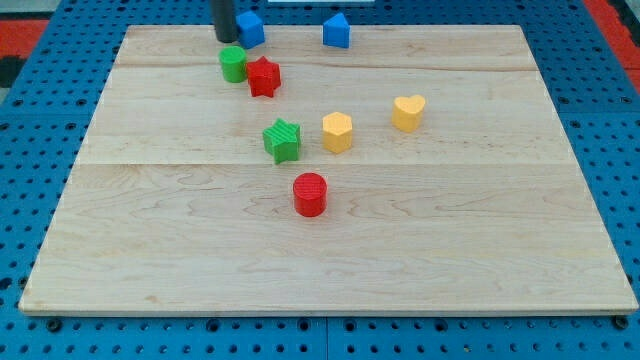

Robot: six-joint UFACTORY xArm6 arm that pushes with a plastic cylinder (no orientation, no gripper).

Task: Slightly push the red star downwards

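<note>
The red star (264, 76) lies near the view's top left of the wooden board (480, 260), touching the green cylinder (233, 64) on its left. My tip (226, 39) is at the board's top edge, above and left of the red star, just above the green cylinder and right beside a blue block (250, 28).
A second blue block (337, 31) sits at the top centre. A green star (282, 140), a yellow hexagon (338, 132) and a yellow heart (408, 112) lie mid-board. A red cylinder (310, 194) lies below them.
</note>
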